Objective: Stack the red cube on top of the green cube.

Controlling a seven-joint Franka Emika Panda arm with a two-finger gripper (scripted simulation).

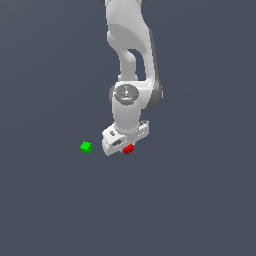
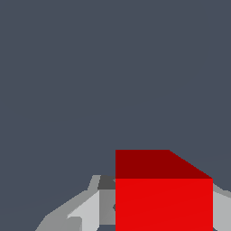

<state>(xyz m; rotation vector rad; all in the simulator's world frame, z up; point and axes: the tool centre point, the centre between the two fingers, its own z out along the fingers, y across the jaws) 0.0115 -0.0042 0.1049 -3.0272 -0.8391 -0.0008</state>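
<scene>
red cube [image 2: 163, 204] close up between grey jaws, plain floor [image 2: 90, 81]

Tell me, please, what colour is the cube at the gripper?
Bright red: the red cube fills the wrist view's foreground, shown best there.

Floor [image 1: 45, 210] was plain flat dark grey-blue, no markings anywhere. Green cube [image 1: 86, 147] sat directly on it, toward exterior view's left, out on its own. Red cube [image 1: 128, 149] was right of it, well apart; couldn't tell if it touched floor.
</scene>
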